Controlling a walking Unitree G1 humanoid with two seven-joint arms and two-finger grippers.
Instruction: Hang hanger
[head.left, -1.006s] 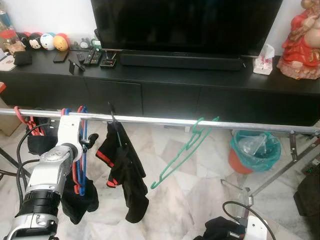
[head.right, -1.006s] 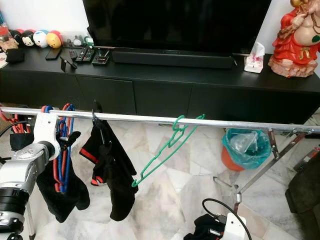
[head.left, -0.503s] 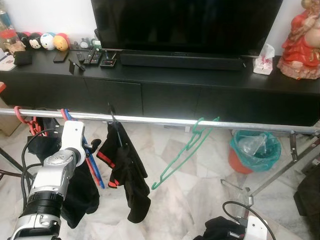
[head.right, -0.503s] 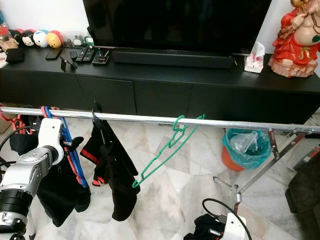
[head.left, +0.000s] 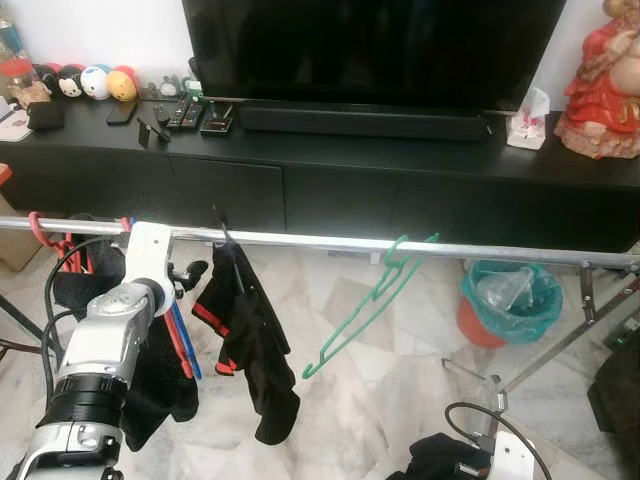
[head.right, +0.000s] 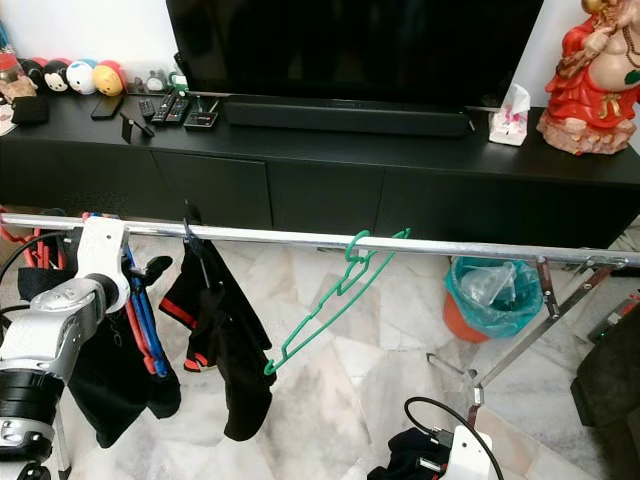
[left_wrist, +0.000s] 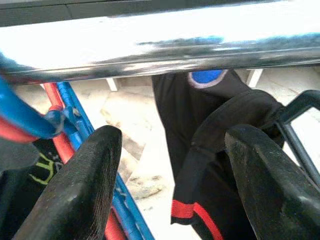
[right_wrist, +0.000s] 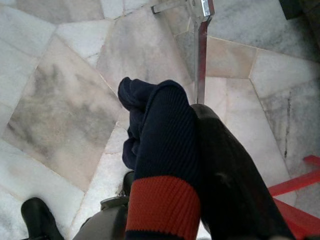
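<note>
Your left gripper (left_wrist: 165, 195) has come up from half a second ago and now sits right under the shiny steel rail (head.left: 330, 240), its two black fingers (left_wrist: 75, 195) spread wide with nothing between them. Just beside one finger hang the blue and red plastic hangers (head.left: 180, 335), hooked on the rail; past the other hangs a black garment with red trim (head.left: 245, 335). Further along your rail, a green wire hanger (head.left: 370, 305) dangles tilted. Your right gripper (right_wrist: 200, 165), low over the marble floor (right_wrist: 60, 105), is clamped on a dark navy sock with a red cuff (right_wrist: 162, 170)
</note>
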